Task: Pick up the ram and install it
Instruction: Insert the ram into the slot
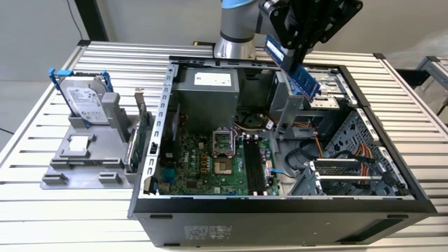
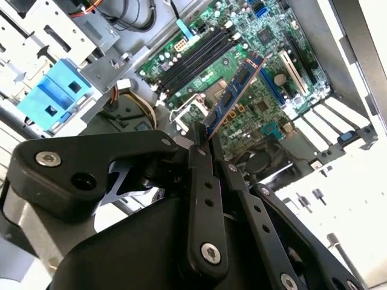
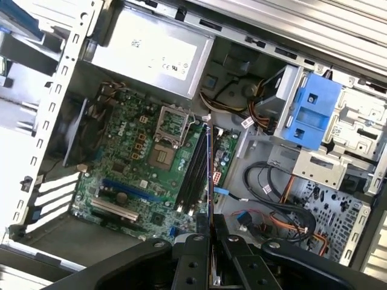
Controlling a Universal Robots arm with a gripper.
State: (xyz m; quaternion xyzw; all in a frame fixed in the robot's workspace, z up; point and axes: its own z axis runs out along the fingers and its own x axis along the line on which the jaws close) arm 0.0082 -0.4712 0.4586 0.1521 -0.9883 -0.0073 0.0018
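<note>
— Blue-green board, that's the ram (image 1: 307, 81). I have it pinched near its middle in the tool (image 1: 297, 52), fingers drawn narrow onto its two faces. It hangs tilted in the air above the open case (image 1: 280, 218), over the drive-bay side, touching nothing else.

— Where are the sockets from there?

— Down on the motherboard (image 1: 203, 157): the black memory slots (image 1: 253, 169), just beside the processor socket (image 1: 221, 142). In the first wrist view the ram (image 3: 208, 175) shows edge-on, its line running alongside those slots.

— So what matters for this step?

— As I judge it, the stick's long edge should sit parallel to one slot and plumb, not slanted as it is in the exterior view. Its notch has to meet the slot's key, which I can't make out from here. The grip must be square, so the board can't swivel. I'd also mind the cables (image 1: 316, 148) near the drive bays, which look close enough to snag.

— Count for me.

— One ram, one tool. Four memory slots, as best I can tell, and none looks filled. One power supply (image 1: 206, 86). On the counter (image 1: 42, 210), at the exterior view's left, there's one grey stand (image 1: 77, 157). It carries one hard drive (image 1: 87, 102) in a blue frame and one green expansion card (image 1: 137, 137).
</note>
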